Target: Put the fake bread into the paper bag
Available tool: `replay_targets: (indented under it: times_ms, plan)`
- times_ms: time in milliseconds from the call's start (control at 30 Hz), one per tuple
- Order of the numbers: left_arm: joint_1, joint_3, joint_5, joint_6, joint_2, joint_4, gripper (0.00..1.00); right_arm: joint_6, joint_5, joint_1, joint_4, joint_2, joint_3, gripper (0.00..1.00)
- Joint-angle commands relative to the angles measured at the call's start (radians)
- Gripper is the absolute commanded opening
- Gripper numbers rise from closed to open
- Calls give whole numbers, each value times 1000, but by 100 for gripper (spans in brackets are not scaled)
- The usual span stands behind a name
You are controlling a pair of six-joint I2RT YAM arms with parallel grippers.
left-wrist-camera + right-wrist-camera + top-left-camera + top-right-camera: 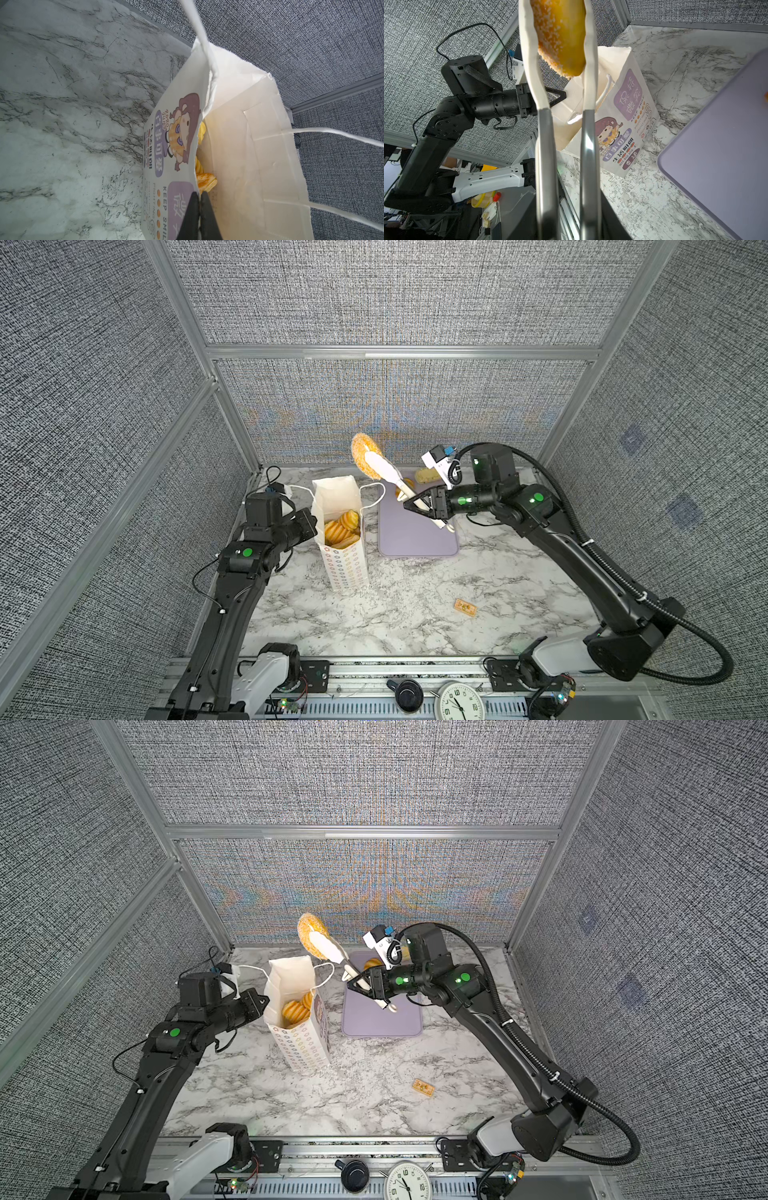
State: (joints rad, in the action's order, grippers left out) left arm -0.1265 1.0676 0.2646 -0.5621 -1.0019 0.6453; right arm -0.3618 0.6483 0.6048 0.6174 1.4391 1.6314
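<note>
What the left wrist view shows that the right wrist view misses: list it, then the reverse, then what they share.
Only the left wrist: golden loaves lying inside the paper bag. Only the right wrist: tongs pinching a crumb-coated bun, and the lavender tray. Both: the bag's cartoon print, the marble table, and the left gripper, jaws shut on the bag's rim.

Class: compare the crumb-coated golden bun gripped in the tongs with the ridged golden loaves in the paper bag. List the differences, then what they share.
Place: the crumb-coated golden bun is held aloft, pinched by white-tipped metal tongs; the ridged golden loaves lie inside the tall white paper bag.
Surface: the bun is rough with pale crumbs; the loaves are smooth, glossy and grooved.
Shared: both are golden fake bread.
</note>
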Motion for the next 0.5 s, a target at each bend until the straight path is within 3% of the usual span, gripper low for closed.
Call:
replay_targets:
  times_ms: [0, 467]
  plan:
    - [1, 2, 2, -9, 5, -11, 6, 53, -44, 24, 34, 11, 29, 34]
    - [1, 3, 5, -13, 3, -13, 6, 139, -168, 130, 153, 78, 97, 34]
